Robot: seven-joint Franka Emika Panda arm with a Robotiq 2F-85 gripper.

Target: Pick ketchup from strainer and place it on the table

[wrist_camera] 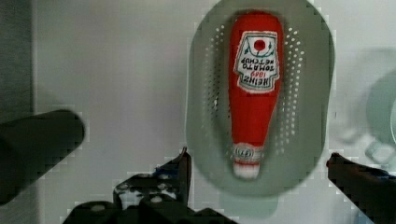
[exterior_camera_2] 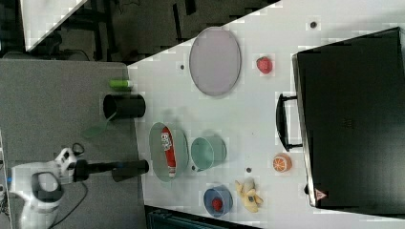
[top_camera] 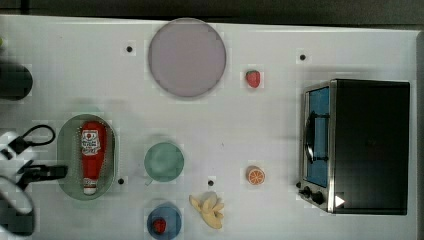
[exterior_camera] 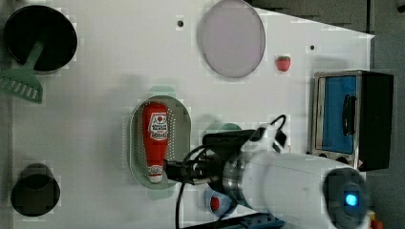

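wrist view: the claw [wrist_camera: 257,168] hangs wide open by the cap end of the ketchup [wrist_camera: 253,88], which lies flat in the strainer [wrist_camera: 205,116] on the worktop [wrist_camera: 116,70]. likely light, smooth, squeezable plastic — best pinched across its body, gently.

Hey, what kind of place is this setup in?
Probably a robot lab's pretend kitchen: a white table with small holes carries a toy toaster oven, a ketchup bottle in a strainer, and plastic fruit.
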